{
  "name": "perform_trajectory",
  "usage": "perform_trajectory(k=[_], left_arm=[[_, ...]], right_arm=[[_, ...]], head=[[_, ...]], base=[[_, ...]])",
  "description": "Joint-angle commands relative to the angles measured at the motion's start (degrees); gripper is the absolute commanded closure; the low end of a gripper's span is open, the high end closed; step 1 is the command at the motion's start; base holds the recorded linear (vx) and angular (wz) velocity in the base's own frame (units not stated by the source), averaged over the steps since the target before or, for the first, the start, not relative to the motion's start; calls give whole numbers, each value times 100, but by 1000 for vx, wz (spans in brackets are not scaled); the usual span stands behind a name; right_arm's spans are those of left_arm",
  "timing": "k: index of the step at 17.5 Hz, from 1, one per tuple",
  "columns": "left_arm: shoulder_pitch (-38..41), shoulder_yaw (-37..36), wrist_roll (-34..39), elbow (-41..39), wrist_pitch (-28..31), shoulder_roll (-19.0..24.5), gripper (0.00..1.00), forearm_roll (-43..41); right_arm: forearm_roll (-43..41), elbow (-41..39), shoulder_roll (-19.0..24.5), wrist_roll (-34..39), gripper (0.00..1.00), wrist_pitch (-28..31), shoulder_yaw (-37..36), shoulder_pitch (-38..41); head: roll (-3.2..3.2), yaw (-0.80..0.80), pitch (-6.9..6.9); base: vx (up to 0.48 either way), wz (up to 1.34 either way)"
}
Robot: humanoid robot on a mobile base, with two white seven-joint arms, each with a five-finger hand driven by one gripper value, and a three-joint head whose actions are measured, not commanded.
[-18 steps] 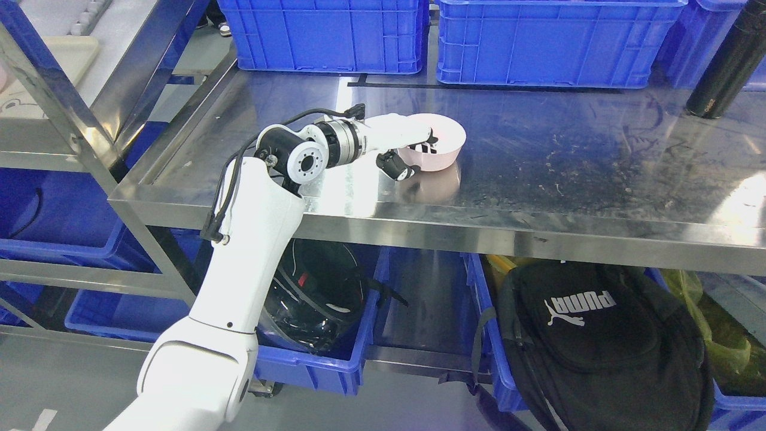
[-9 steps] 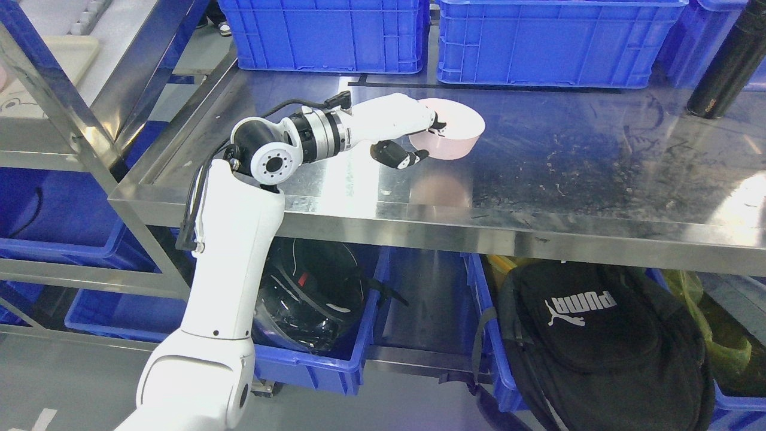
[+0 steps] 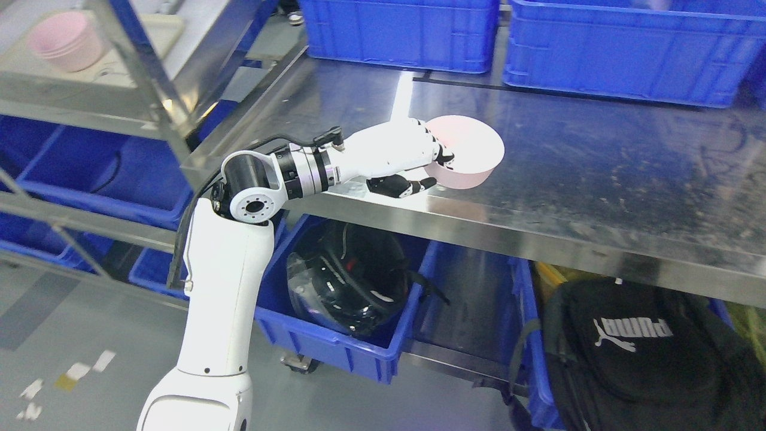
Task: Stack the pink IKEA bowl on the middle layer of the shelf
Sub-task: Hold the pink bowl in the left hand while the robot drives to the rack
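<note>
Left hand [image 3: 413,161] pinched pink bowl [image 3: 467,152] at near-left rim, fingers inside, thumb beneath; bowl was lifted clear above steel table [image 3: 598,179]. Pickup done. Left: carry far left to shelf [image 3: 90,96], stack onto pink bowls [image 3: 66,45].

The round pink plastic bowl [image 3: 467,152] is held tilted above the steel worktop [image 3: 598,173]; stacked pink bowls [image 3: 67,41] sit at ten o'clock on the shelf [image 3: 90,99].

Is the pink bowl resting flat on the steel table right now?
No: the left hand holds the pink bowl by its rim, lifted and tilted above the steel table.
</note>
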Motion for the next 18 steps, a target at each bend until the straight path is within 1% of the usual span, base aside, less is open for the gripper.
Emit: perform_trajectory(k=[1, 5, 11, 14, 18], left_arm=[[307, 153, 134, -597, -22, 93, 100, 184], [307, 153, 161, -597, -22, 93, 100, 184], [333, 153, 161, -597, -22, 93, 99, 184], [368, 162, 161, -597, -22, 93, 99, 184], [368, 162, 161, -597, -22, 93, 99, 184]], right_arm=[[0, -100, -100, 3, 0, 1, 0, 132], [0, -100, -100, 3, 0, 1, 0, 132], [0, -100, -100, 3, 0, 1, 0, 132], [0, -100, -100, 3, 0, 1, 0, 132], [0, -100, -100, 3, 0, 1, 0, 132]], head=[[0, 0, 0], [0, 0, 0], [0, 0, 0], [0, 0, 1], [0, 0, 1]], base=[[-75, 845], [-80, 964], [-28, 1182], [62, 1202], [135, 727]])
